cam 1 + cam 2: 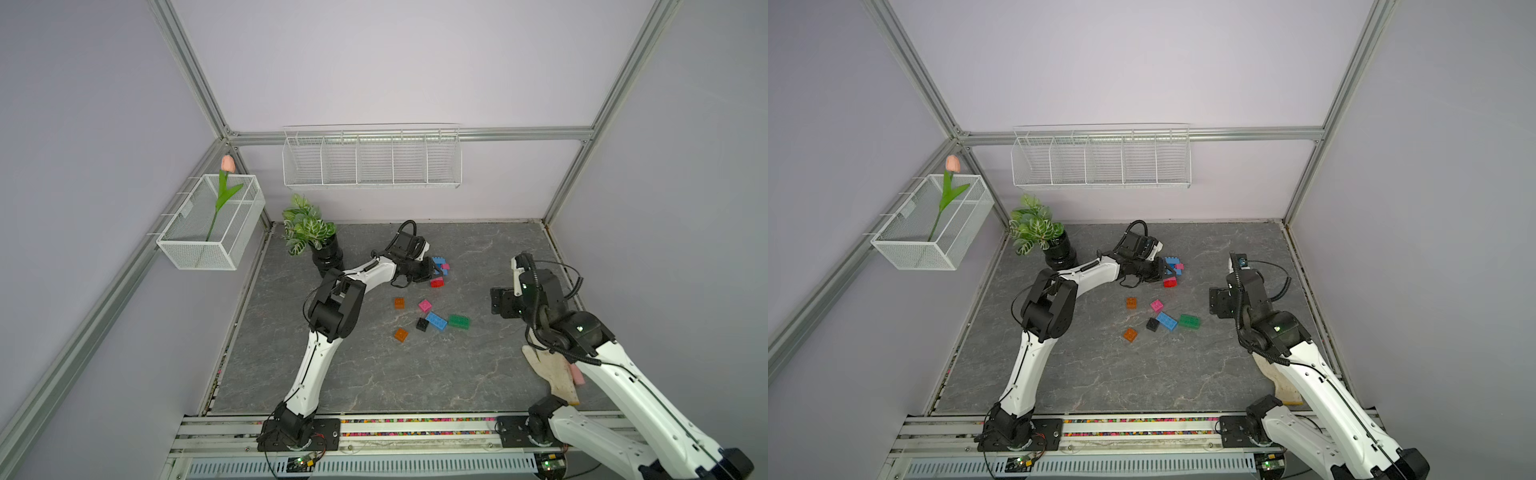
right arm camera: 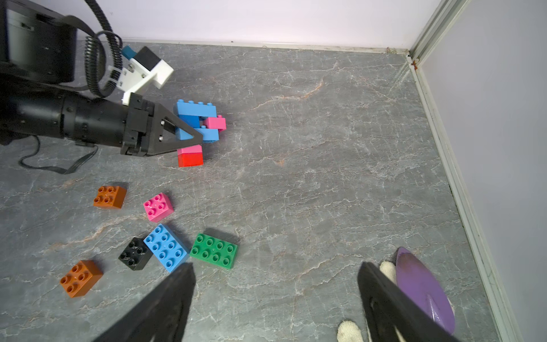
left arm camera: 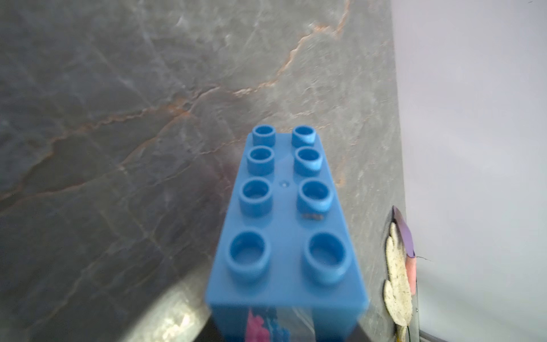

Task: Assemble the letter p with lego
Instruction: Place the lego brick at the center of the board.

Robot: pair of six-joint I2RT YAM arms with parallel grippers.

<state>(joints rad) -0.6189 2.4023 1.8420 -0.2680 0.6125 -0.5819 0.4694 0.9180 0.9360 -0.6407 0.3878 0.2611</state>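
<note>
A joined lego piece [image 1: 439, 266] [image 1: 1173, 266] of blue, pink and red bricks sits at the back middle of the table, red brick [image 2: 190, 159] lowest. My left gripper [image 1: 432, 273] [image 2: 194, 137] is shut on its blue part. In the left wrist view a blue oblong brick [image 3: 285, 222] fills the space between the jaws. Loose lego lies nearer the front: two orange squares [image 2: 110, 197] [image 2: 80, 277], a pink square [image 2: 158, 206], a black square [image 2: 135, 253], a blue oblong [image 2: 166, 247] and a green oblong [image 2: 213, 250]. My right gripper [image 2: 275, 275] [image 1: 500, 302] hangs open at the right, holding nothing.
A potted plant [image 1: 309, 232] stands at the back left, close to the left arm. A white glove with a purple item [image 2: 423, 290] lies under the right arm by the right wall. A wire rack [image 1: 372, 160] and a mesh basket [image 1: 212, 224] hang on the walls.
</note>
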